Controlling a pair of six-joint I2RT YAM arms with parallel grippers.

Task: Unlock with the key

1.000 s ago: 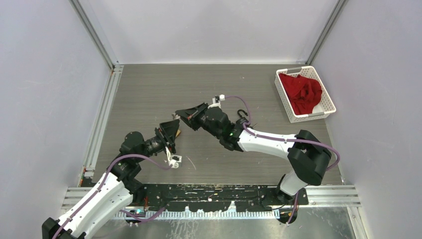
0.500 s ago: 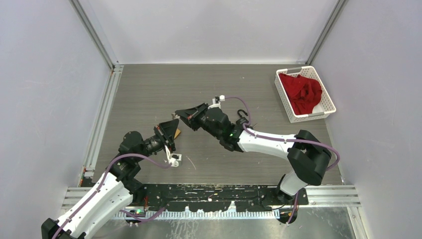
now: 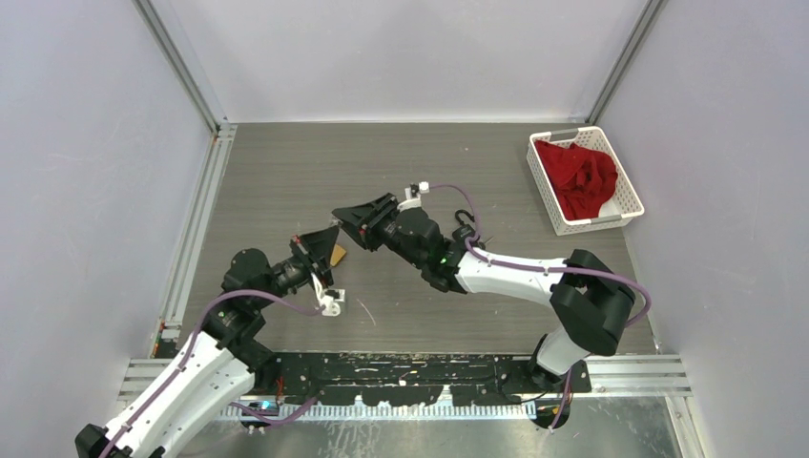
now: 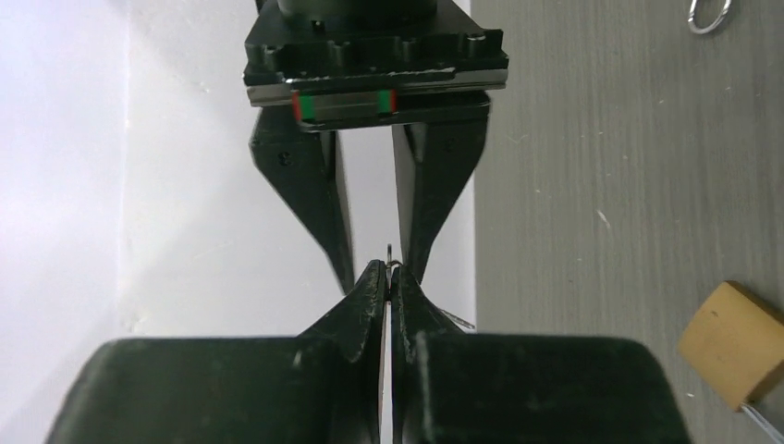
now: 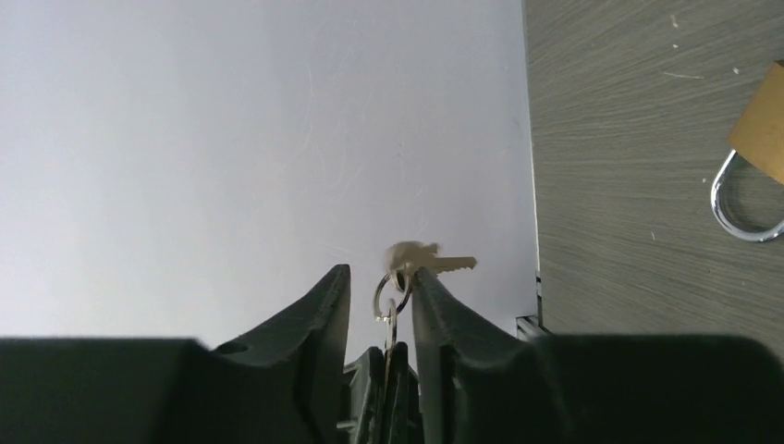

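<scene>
I see the grey table (image 3: 286,172) with the white basket (image 3: 596,222) of red cloth (image 3: 582,176) at its far right; mid-table my two arms meet tip to tip; the right gripper (image 5: 379,273) has its jaws parted either side of the keys (image 5: 425,264); the left gripper (image 4: 388,277) is pressed together, pinching those keys in the air; the brass padlock (image 3: 337,255) lies on the table just beside them

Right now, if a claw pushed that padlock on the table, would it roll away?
Probably not. The padlock has a blocky, flat-sided brass body lying on the table, so it would likely slide or spin, not roll. It looks like solid metal, so probably heavy for its size. Its smooth shackle might slip when gripped.
</scene>
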